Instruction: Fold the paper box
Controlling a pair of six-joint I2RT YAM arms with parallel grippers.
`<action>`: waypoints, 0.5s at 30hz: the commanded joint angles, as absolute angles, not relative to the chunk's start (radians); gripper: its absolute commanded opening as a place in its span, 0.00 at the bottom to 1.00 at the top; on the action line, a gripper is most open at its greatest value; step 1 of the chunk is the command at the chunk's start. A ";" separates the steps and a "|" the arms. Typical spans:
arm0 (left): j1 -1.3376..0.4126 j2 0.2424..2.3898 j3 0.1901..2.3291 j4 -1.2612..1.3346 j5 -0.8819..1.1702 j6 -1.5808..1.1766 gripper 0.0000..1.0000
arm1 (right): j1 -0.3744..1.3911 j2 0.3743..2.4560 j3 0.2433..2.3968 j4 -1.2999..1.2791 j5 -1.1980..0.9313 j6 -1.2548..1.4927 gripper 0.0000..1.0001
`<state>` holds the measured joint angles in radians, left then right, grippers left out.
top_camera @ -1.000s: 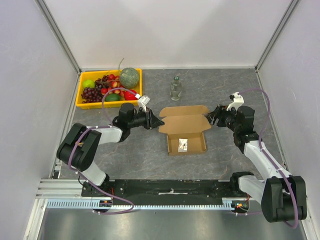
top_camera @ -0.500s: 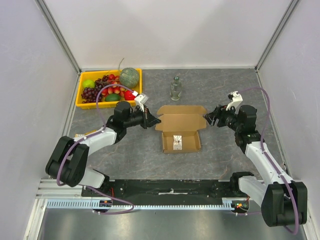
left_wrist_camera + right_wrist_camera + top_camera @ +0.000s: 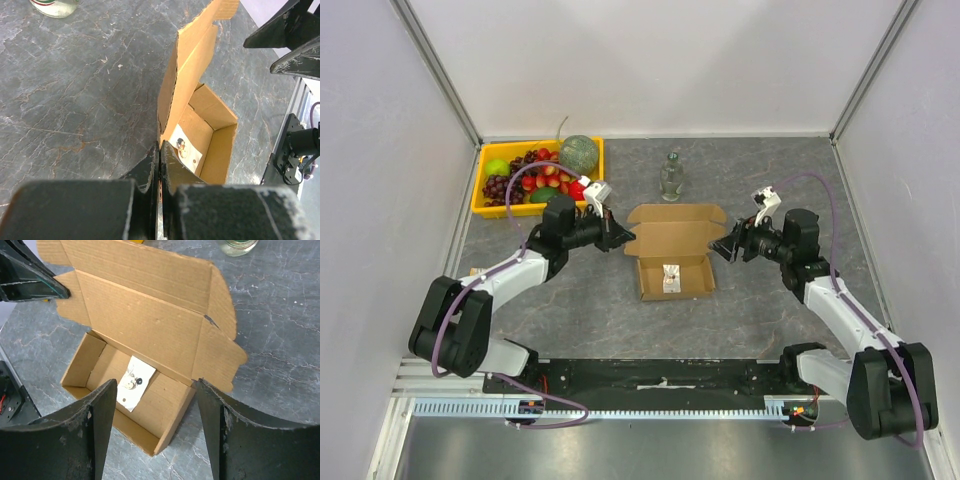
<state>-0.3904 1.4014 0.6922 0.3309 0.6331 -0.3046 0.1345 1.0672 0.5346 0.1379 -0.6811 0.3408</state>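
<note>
The paper box [image 3: 670, 230] is matt corrugated cardboard; the table [image 3: 750, 312] looks like smooth, grey-veined stone

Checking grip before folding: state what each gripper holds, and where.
Left gripper pinches a lid flap of the brown corrugated cardboard box; right gripper, open, holds nothing.

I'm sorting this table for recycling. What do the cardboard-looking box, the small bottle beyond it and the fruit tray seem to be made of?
Paper box: matte brown corrugated cardboard, with faint ribs across its panels and raw cut edges.
Bottle: clear and glossy, probably glass, though clear plastic can't be ruled out.
Fruit tray: smooth, bright yellow walls, apparently moulded plastic.
</note>
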 commanded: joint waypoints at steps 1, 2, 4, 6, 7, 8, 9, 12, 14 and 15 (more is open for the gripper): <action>-0.361 1.393 0.718 0.328 0.643 -0.261 0.02 | 0.143 1.081 0.563 0.155 -0.624 0.295 0.72; -0.348 1.391 0.716 0.328 0.647 -0.259 0.02 | 0.143 1.086 0.564 0.161 -0.612 0.290 0.73; -0.333 1.394 0.715 0.328 0.655 -0.255 0.02 | 0.143 1.104 0.572 0.178 -0.601 0.288 0.73; -0.322 1.405 0.719 0.322 0.664 -0.236 0.02 | 0.143 1.135 0.581 0.204 -0.603 0.291 0.73; -0.316 1.408 0.722 0.319 0.673 -0.229 0.02 | 0.143 1.156 0.586 0.222 -0.603 0.298 0.73; -0.311 1.417 0.724 0.319 0.686 -0.221 0.02 | 0.143 1.179 0.591 0.242 -0.604 0.304 0.73; -0.307 1.423 0.729 0.319 0.696 -0.213 0.02 | 0.143 1.199 0.594 0.265 -0.607 0.313 0.74; -0.285 1.450 0.742 0.316 0.739 -0.192 0.02 | 0.143 1.261 0.609 0.334 -0.615 0.331 0.73; -0.276 1.469 0.761 0.299 0.765 -0.170 0.02 | 0.141 1.295 0.620 0.386 -0.618 0.337 0.74; -0.275 1.479 0.771 0.290 0.782 -0.161 0.02 | 0.143 1.317 0.633 0.393 -0.621 0.333 0.74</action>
